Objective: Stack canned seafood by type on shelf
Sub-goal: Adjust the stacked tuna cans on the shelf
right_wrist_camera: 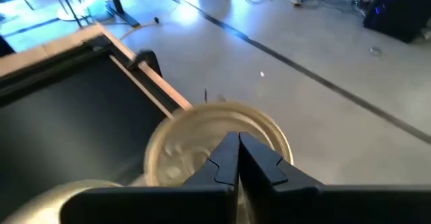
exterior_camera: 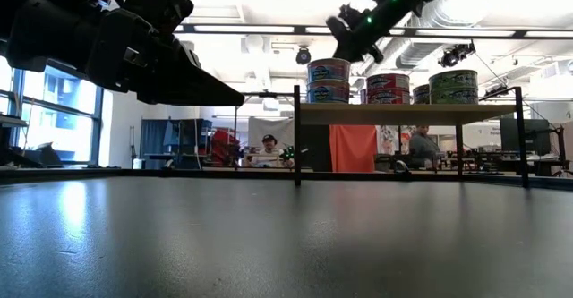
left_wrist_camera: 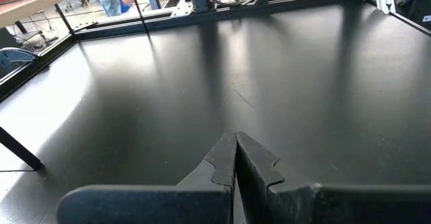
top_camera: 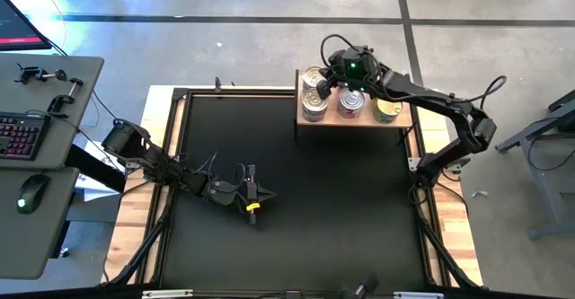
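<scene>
The light-wood shelf [top_camera: 355, 118] stands at the table's far right, on a black frame [exterior_camera: 296, 137]. On it the tins stand in stacks: a far-left stack [top_camera: 312, 75], one nearer [top_camera: 313, 109], a red-labelled one [top_camera: 350, 104] and a green-labelled one [top_camera: 388, 110]. In the low view the stacks [exterior_camera: 329, 80] [exterior_camera: 388, 88] [exterior_camera: 454, 85] rest on the board. My right gripper [right_wrist_camera: 237, 138] [top_camera: 326, 83] is shut and hovers above a gold-topped tin [right_wrist_camera: 195, 133], clear of it [exterior_camera: 345, 28]. My left gripper [left_wrist_camera: 236, 138] [top_camera: 252, 205] is shut, low over the middle of the table.
A black table top [top_camera: 296, 236] spreads between the shelf and the near edge. A desk with keyboard [top_camera: 20, 136] and mouse [top_camera: 32, 191] stands to the left. People [exterior_camera: 423, 141] sit in the room beyond.
</scene>
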{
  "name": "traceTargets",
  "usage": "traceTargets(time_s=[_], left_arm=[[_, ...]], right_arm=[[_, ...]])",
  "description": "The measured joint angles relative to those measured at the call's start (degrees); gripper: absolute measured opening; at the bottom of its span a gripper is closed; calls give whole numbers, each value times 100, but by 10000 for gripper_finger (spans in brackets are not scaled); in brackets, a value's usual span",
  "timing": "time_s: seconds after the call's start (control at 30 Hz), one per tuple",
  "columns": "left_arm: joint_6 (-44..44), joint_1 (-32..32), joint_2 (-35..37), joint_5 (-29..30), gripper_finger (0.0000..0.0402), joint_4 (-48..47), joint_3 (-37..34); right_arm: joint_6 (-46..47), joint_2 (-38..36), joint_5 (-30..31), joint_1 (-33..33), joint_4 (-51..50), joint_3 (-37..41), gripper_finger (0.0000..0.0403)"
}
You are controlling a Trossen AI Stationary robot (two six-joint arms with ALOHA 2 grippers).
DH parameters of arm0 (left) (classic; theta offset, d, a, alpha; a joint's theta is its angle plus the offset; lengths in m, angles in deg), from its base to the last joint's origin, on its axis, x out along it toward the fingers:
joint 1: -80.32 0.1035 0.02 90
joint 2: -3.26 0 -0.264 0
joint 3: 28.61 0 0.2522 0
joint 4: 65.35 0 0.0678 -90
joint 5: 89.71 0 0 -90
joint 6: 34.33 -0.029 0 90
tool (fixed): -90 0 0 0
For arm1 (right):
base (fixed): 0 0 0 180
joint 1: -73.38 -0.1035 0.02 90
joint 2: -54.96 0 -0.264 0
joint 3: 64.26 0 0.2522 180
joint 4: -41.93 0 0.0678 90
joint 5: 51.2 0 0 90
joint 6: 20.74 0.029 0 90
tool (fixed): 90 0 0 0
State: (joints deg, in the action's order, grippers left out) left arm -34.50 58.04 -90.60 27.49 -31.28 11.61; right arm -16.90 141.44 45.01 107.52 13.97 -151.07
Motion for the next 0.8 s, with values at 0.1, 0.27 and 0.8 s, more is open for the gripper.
traceTargets(time_s=[0.1,0.27,0.8], left_arm=[[-1,0,0,1,1,0,0],[13,-2,0,2,1,0,0],[9,0,0,0,1,0,0]], right_arm=[[-161,0,-17,-198,-136,-219,2],[-531,0,-336,-731,-930,-531,2],[-429,-2,114,-1026,-1966,-491,2]])
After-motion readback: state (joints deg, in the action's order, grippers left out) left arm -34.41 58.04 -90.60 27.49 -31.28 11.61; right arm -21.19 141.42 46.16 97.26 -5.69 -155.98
